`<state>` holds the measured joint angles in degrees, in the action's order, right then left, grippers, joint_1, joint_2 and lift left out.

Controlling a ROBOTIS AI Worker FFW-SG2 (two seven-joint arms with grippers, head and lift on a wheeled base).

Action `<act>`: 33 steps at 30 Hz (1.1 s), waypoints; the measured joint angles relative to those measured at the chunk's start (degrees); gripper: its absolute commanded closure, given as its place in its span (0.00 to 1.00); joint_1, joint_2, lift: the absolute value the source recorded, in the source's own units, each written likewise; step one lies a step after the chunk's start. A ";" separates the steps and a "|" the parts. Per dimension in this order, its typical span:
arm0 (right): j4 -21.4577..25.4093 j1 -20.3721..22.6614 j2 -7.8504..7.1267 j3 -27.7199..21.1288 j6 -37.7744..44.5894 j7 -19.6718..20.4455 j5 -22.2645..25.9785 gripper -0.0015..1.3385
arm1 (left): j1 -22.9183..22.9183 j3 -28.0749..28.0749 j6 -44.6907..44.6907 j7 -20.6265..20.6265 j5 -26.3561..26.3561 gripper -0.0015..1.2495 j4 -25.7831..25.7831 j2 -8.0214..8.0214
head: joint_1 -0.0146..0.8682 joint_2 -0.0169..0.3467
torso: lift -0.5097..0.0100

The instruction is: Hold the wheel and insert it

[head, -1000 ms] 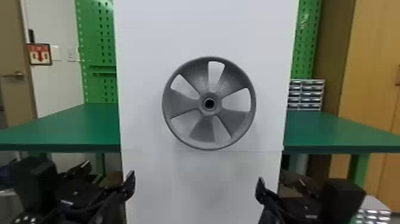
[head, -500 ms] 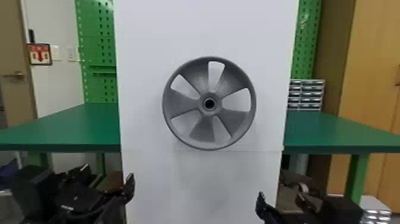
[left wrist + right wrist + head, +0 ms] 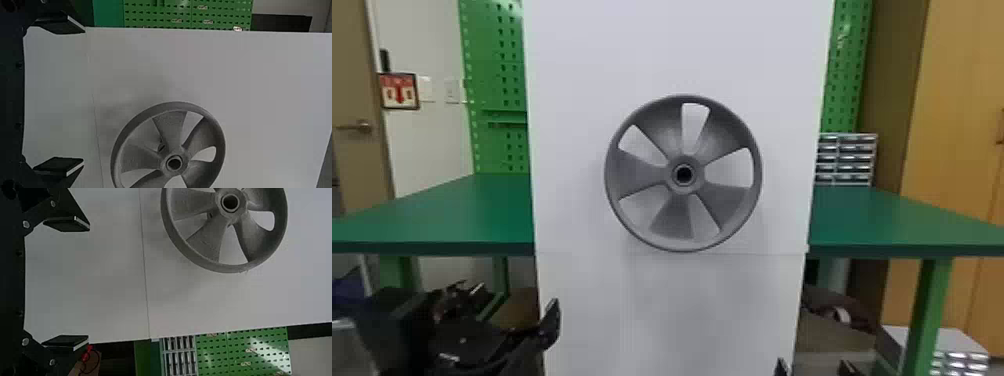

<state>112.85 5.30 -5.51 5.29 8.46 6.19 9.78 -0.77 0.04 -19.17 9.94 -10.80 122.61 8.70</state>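
Right gripper point(image 3: 813, 367) lower, fingers point(image 3: 66, 224) apart

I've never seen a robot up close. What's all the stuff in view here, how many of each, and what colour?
Wheel: one, grey, upright at the panel's front
Panel: one, white, centre
Table: one or two (panel hides which), green, behind, both sides
Pegboard: two stretches, green, behind, left and right
Drawer blocks: two, grey, one on the table at right, one low at right
Sign: one, red and white, left wall
Door: one, brown, far left
Cabinet: one, tan, far right
Left gripper: one, black, open, low left
Right gripper: one, black, open, low right
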 measured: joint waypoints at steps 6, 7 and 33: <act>-1.22 0.67 -0.03 -0.06 -1.38 -0.03 -0.37 0.22 | 0.08 -0.05 0.02 0.09 -0.02 0.08 0.00 0.00 | 0.25 0.07 | 0.13; -1.36 0.73 -0.03 -0.04 -1.41 -0.04 -0.37 0.22 | 0.10 -0.05 0.05 0.10 0.09 0.08 -0.01 0.00 | 0.25 0.07 | 0.13; -1.67 0.94 -0.39 0.45 -1.34 -0.82 0.67 0.22 | -0.02 0.38 2.29 1.11 1.31 0.08 -1.40 0.00 | 0.25 0.07 | 0.13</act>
<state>111.18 6.24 -5.90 5.73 7.12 5.37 10.46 -0.79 0.42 -16.87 11.04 -9.49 121.21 8.70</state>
